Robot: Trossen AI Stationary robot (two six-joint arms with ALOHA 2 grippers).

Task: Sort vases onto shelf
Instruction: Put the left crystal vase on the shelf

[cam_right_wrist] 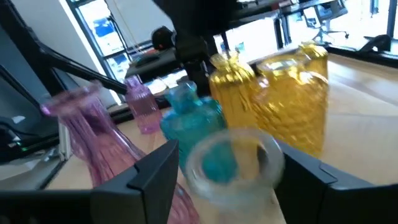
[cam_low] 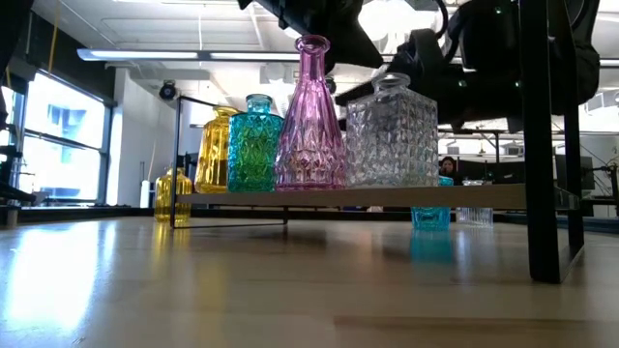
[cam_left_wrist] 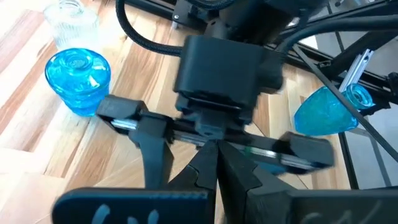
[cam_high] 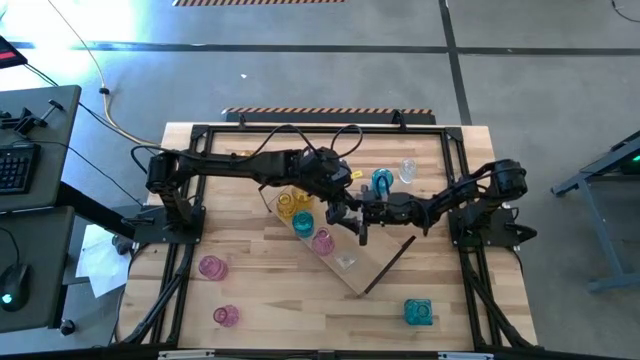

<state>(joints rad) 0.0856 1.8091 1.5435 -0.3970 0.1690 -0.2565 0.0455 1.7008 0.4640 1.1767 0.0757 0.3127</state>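
Vases first: the clear vase (cam_right_wrist: 235, 163) sits between the right gripper's (cam_right_wrist: 227, 180) fingers, which are spread wide w/ gaps either side, so it looks just let go on the shelf (cam_low: 387, 196), right of the pink vase (cam_low: 310, 116). Left gripper (cam_left_wrist: 217, 163), fingers pinched shut on nothing, hovers beside it. Placing step seems done; next, I'd guess, right arm backs off w/o clipping the row, then fetches a vase off the table.
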